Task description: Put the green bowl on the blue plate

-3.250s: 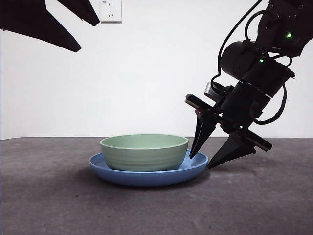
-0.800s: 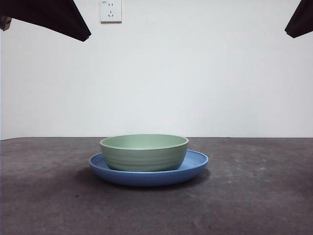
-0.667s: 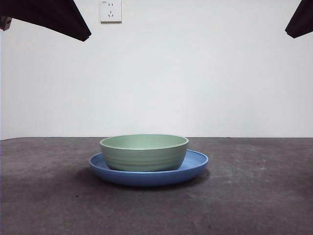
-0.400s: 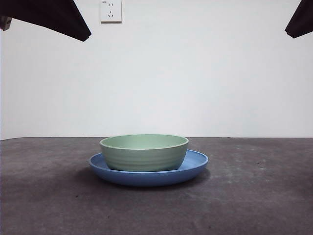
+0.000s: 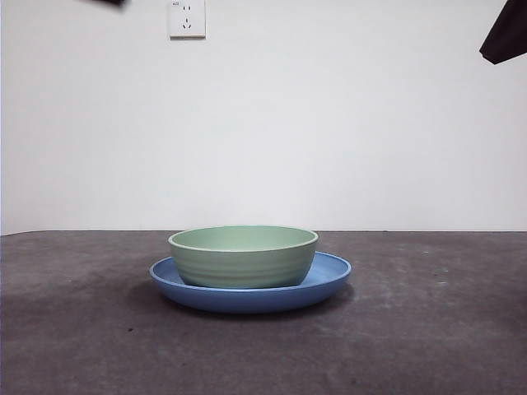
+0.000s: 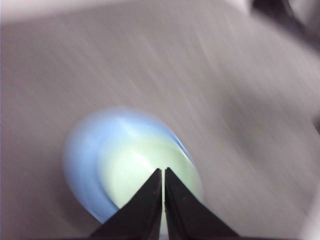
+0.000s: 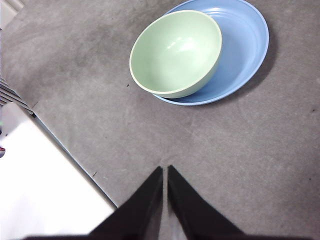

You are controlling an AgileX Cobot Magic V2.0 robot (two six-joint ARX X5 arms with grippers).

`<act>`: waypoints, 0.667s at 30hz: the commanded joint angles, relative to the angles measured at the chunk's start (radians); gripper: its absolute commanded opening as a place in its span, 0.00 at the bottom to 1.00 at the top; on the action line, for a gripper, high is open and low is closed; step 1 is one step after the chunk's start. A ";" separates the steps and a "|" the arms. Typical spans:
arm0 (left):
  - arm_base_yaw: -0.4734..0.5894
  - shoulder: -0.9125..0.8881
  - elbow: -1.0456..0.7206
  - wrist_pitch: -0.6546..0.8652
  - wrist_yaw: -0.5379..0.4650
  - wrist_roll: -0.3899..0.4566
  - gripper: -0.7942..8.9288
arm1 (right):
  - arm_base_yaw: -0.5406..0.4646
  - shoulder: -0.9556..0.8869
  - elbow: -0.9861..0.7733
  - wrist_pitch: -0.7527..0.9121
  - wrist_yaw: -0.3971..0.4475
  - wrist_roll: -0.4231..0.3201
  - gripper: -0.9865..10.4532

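Note:
The green bowl [image 5: 243, 256] stands upright inside the blue plate [image 5: 329, 276] at the middle of the table. It also shows in the right wrist view [image 7: 176, 53] on the plate [image 7: 245, 50], and blurred in the left wrist view [image 6: 140, 167] on the plate [image 6: 82, 150]. My left gripper [image 6: 164, 171] is shut and empty, high above the bowl. My right gripper [image 7: 165, 169] is shut and empty, raised well away from the bowl. In the front view only a black tip [image 5: 505, 33] shows at the top right corner.
A dark grey table [image 5: 428, 329] runs back to a white wall with a socket [image 5: 187, 16]. In the right wrist view a white surface [image 7: 45, 190] lies beyond the table's edge.
The black arm tip at the top left of the front view has risen almost out of the picture. The bowl and plate have stayed put, but the right arm tip has risen away from them.

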 commanded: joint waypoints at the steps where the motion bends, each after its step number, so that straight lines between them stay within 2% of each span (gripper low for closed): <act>1: 0.100 -0.091 -0.056 0.167 -0.073 0.028 0.09 | 0.006 0.007 0.003 0.010 0.000 -0.008 0.09; 4: 0.216 -0.209 -0.151 0.318 -0.145 0.034 0.09 | 0.006 0.007 0.003 0.010 0.000 -0.008 0.09; 8: 0.339 -0.363 -0.282 0.419 -0.255 0.051 0.09 | 0.006 0.007 0.003 0.010 0.000 -0.008 0.09; 14: 0.451 -0.544 -0.451 0.425 -0.354 0.050 0.09 | 0.006 0.007 0.003 0.010 0.000 -0.008 0.09; 20: 0.499 -0.669 -0.605 0.418 -0.360 0.048 0.09 | 0.006 0.007 0.003 0.010 0.000 -0.008 0.09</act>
